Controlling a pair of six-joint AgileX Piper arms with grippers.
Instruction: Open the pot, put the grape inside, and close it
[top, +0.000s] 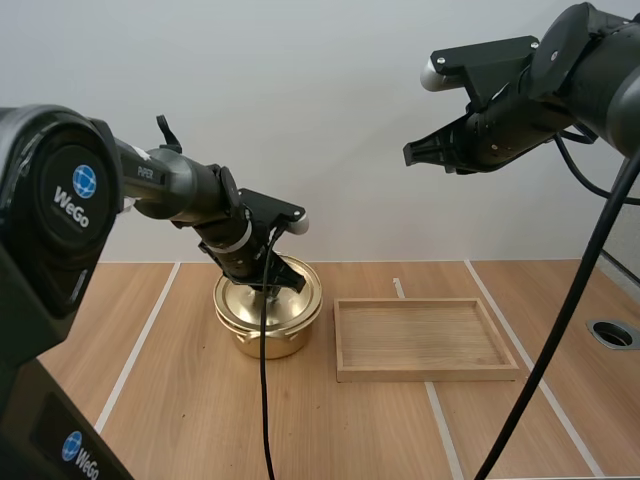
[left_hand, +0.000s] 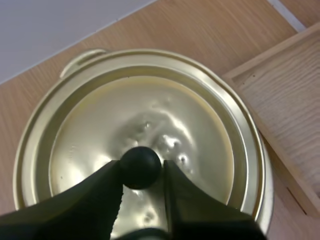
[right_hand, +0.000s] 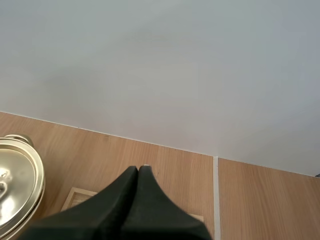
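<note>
Left gripper (left_hand: 141, 164) fingers are around the black knob (left_hand: 140, 169) of the lid (left_hand: 90, 130), seated on the gold pot (top: 262, 340). Right gripper (right_hand: 138, 171) is held high to the pot's right, fingers closed empty; a wooden tray (top: 420, 338) is laid beside the pot

One pot (top: 262, 342), one lid (left_hand: 95, 125) with one black knob (left_hand: 140, 167), and one wooden tray (top: 425, 374).

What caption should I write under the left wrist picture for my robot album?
Left gripper around the black knob of the golden lid on the pot, beside the wooden tray.
</note>
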